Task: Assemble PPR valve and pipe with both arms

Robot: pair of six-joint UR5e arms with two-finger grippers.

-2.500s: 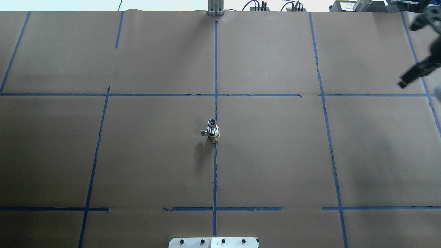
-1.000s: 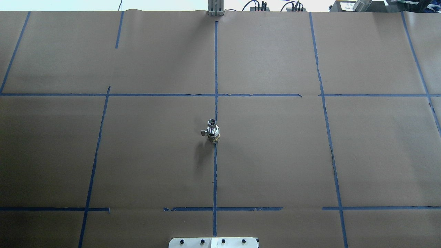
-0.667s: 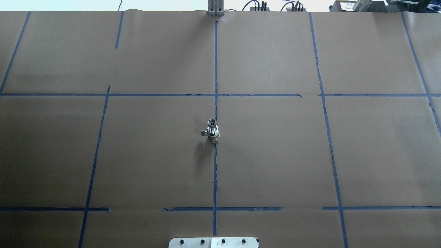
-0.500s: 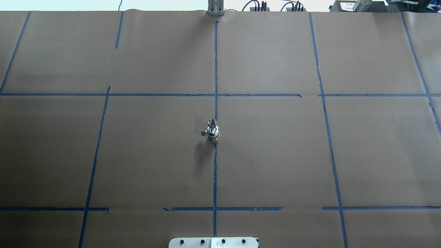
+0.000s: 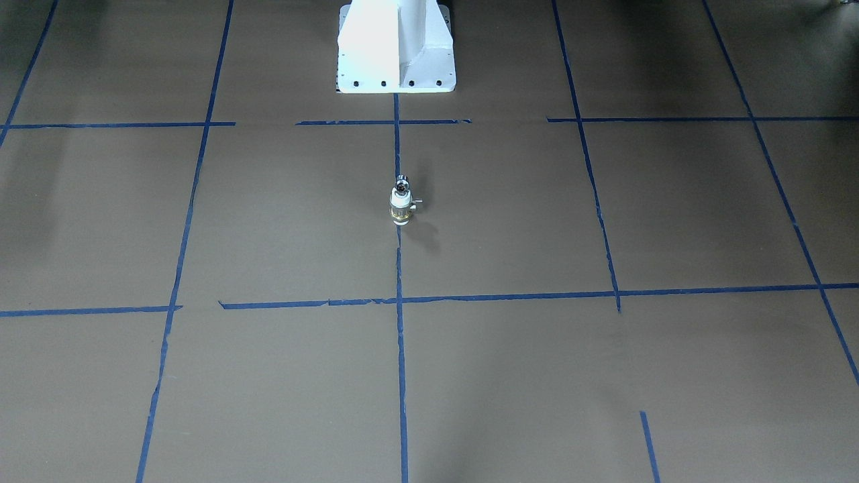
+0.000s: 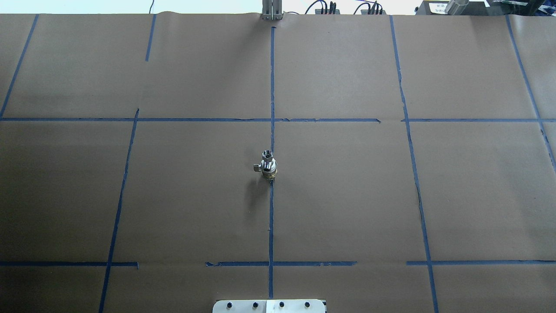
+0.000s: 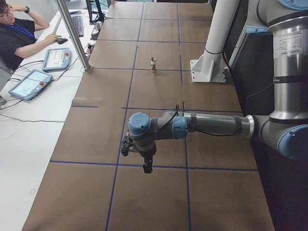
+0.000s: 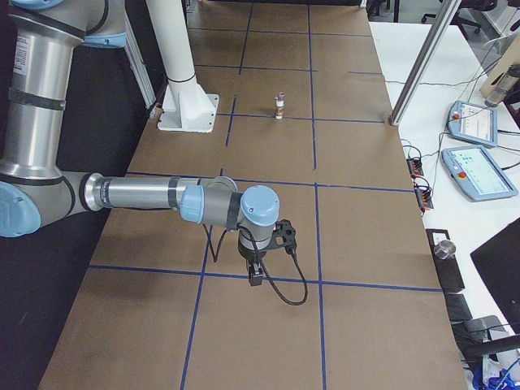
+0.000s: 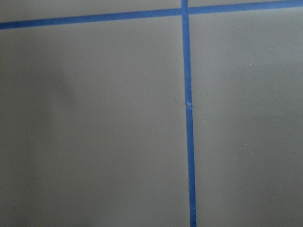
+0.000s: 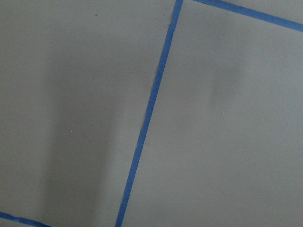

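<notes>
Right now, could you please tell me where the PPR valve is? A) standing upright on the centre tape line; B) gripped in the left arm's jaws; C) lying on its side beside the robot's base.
A: the PPR valve stands upright on the blue centre tape line, with the pipe on top of it.

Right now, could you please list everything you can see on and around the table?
table: one, brown paper cover.
blue tape: several strips, a grid on the table.
PPR valve: one, white and brass, upright on the centre strip.
pipe: one, chrome, on top of the valve.
base pedestal: one, white, robot's edge.
teach pendants: two per side view, grey, on the white desk.
operator: one, black shirt, at that desk.
left gripper: one, black, above the table's left end; jaws unclear.
right gripper: one, black, above the table's right end; jaws unclear.
</notes>
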